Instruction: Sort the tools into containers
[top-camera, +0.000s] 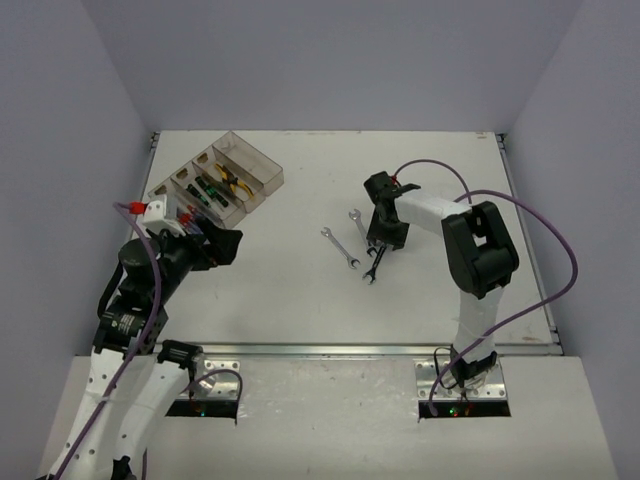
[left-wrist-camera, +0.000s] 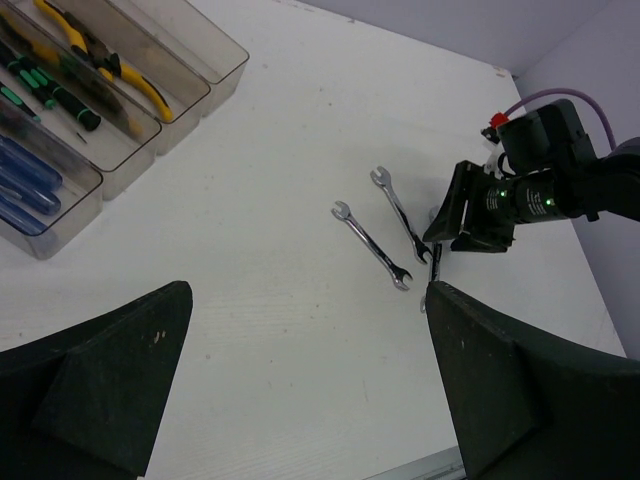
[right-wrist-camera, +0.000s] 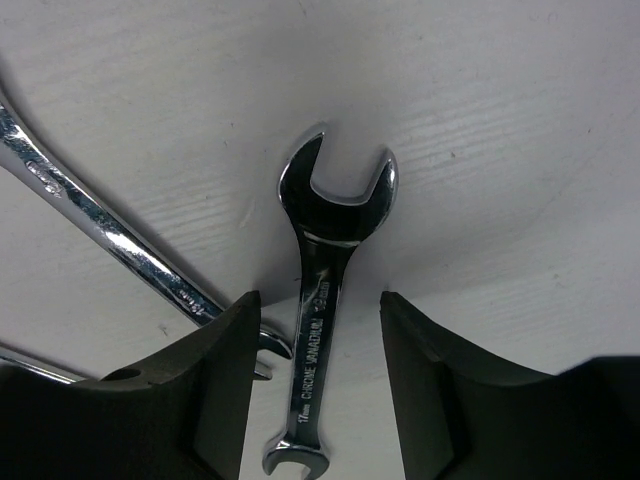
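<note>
Right tool (right-wrist-camera: 318, 300) half open, straddling open-end wrench (right-wrist-camera: 335, 200) flat on counter (right-wrist-camera: 500, 100), right of centre | steel: stiff, weighty, slick; best gripped mid-shank | left tool (left-wrist-camera: 308, 300) wide, empty.

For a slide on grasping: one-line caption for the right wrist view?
Right gripper, open, straddling a silver wrench on the white table; a second wrench lies beside it.

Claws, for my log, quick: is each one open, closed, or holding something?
Left claw: open, empty.
Right claw: open, straddling a silver wrench, not gripping it.
</note>
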